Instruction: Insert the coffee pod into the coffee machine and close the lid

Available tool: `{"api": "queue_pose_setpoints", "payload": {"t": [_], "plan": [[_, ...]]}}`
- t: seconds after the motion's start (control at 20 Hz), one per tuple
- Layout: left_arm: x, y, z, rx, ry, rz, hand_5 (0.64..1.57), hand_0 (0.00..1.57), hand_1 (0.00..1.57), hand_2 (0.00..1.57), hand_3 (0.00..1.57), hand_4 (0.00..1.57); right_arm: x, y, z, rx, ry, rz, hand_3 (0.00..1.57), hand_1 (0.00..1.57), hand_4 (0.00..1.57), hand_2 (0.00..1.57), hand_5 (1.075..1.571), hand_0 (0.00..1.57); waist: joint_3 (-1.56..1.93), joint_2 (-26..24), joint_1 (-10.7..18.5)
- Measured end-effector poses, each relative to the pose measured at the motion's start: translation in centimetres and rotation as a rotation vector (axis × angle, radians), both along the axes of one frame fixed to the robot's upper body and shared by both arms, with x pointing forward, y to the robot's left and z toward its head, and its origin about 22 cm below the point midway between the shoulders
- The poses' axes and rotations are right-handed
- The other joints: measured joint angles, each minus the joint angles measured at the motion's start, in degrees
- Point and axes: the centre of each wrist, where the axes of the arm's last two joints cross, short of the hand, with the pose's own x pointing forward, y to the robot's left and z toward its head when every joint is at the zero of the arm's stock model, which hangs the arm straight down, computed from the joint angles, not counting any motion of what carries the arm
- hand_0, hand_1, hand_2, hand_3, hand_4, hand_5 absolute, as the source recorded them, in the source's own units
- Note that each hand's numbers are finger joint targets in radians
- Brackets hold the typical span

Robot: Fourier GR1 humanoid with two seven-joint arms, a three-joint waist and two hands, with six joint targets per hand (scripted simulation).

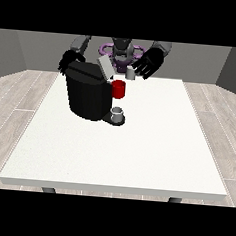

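- We see the black coffee machine point(86, 95) standing on the white table point(152, 153), left of centre and toward the far half, with its grey lid point(105, 68) tilted up and open at the top right of the body.
- A small grey coffee pod point(131, 73) shows near the table's far edge, just right of the raised lid; it is not in the machine yet, so we judge the insertion has not been done.
- The hand at the view's right point(148, 62) hovers just beside the pod, on its right, fingers spread and straight; we cannot tell whether it touches the pod.
- The hand at the view's left point(69, 61) shows behind the machine's far left corner; how its fingers lie we cannot tell.
- A red part point(119, 89) juts from the machine's right side, and a grey cup point(118, 115) stands below it on the machine's base.
- Left to do, as we judge it: carry the pod to the machine, place it in the opening under the lid, then swing the lid down.
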Motion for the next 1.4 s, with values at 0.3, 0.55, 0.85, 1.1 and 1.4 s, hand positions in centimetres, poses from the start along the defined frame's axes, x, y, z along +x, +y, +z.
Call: {"api": "queue_pose_setpoints", "payload": {"t": [0.3, 0.55, 0.85, 1.1, 1.4], "plan": [[0.2, 0.2, 2.7, 0.012, -0.053, 0.003, 1.571, 1.26, 1.26, 1.30, 1.24, 0.49, 0.4, 0.5, 1.4, -0.011, -0.050, -0.006, 0.00, 0.00, 0.55, 0.00, 1.571, 0.00, 0.00, 2.99, -1.62], [0.4, -0.4, 3.3, 0.016, -0.061, -0.006, 1.571, 1.31, 1.31, 1.33, 1.23, 0.49, 0.8, -0.4, 1.9, -0.010, -0.064, -0.022, 0.00, 0.00, 0.53, 0.00, 1.571, 0.00, -0.01, 3.81, -1.69], [0.6, -1.0, 3.3, 0.028, -0.049, -0.005, 1.571, 1.27, 1.27, 1.30, 1.22, 0.51, 1.1, -0.6, 2.6, 0.000, -0.063, -0.038, 0.00, 0.00, 0.51, 0.00, 1.571, 0.00, 0.00, 4.09, -1.97], [0.7, -1.7, 3.5, 0.033, -0.053, -0.019, 1.571, 1.18, 1.18, 1.25, 1.18, 0.50, 1.1, -0.7, 2.4, 0.001, -0.058, -0.041, 0.00, 0.00, 0.50, 0.00, 1.571, 0.00, 0.01, 4.61, -2.05], [0.8, -2.3, 2.9, 0.036, -0.053, -0.031, 1.571, 1.19, 1.19, 1.27, 1.20, 0.51, 0.9, -1.0, 2.2, 0.015, -0.064, -0.056, 0.00, 0.00, 0.54, 0.00, 1.571, 0.00, 0.01, 4.72, -1.72]]}}
